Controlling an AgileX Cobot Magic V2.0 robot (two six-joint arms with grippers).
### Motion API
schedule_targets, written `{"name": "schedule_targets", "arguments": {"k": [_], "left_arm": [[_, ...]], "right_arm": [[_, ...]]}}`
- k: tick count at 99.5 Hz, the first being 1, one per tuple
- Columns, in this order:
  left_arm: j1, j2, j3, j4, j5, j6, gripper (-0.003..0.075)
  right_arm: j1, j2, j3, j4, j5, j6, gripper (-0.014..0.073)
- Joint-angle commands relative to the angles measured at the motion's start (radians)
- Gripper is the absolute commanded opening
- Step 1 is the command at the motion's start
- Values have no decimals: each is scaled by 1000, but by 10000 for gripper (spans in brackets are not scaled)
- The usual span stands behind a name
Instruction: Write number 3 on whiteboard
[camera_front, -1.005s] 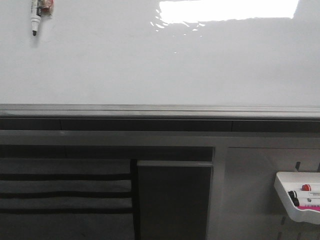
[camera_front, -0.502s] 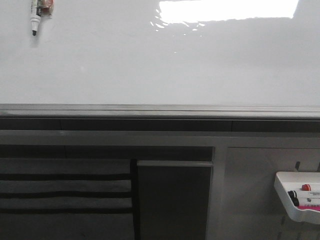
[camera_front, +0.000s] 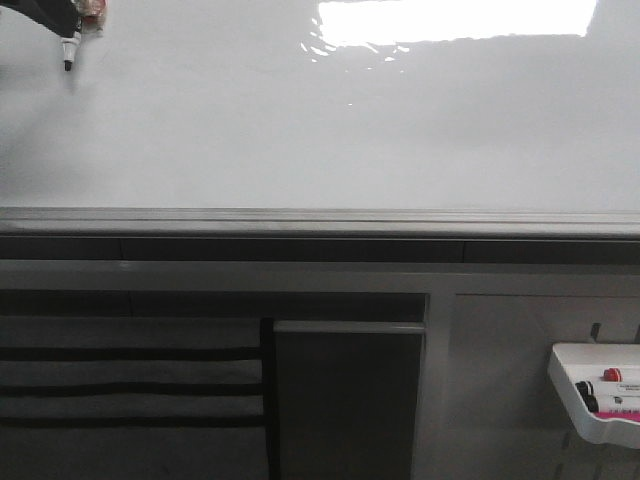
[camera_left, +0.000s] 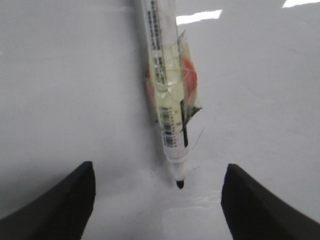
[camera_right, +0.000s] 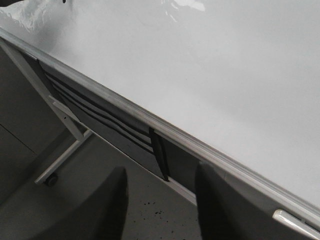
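Large glossy white whiteboard (camera_front: 330, 120) with grey metal rail fills the front view, no digit visible on it. Left gripper (camera_left: 157, 200) jaws spread wide, empty, flanking a taped white black-tipped marker (camera_left: 167, 95) on the board. Right gripper (camera_right: 160, 210) jaws apart, holding nothing, below the rail.

The whiteboard (camera_front: 330, 130) is smooth and super glossy (you can see the ceiling lights mirrored in it), with a brushed grey metal rail (camera_front: 320, 222) along its edge. The marker (camera_left: 167, 95) looks like white plastic with a paper label, and the tray (camera_front: 590, 395) is shiny white plastic.
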Motion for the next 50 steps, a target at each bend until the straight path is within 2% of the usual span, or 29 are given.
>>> {"name": "schedule_targets", "arguments": {"k": [1, 38, 43, 50], "left_arm": [[-8, 19, -64, -25, -87, 3, 491], [-8, 93, -102, -25, -148, 3, 487], [-8, 93, -102, -25, -148, 3, 453], [-8, 93, -102, -25, -146, 3, 365]], "right_arm": [[1, -4, -36, 29, -60, -12, 283], [1, -4, -36, 25, -60, -12, 283], [1, -4, -36, 23, -60, -12, 283], [1, -4, -36, 21, -60, -12, 283]]}}
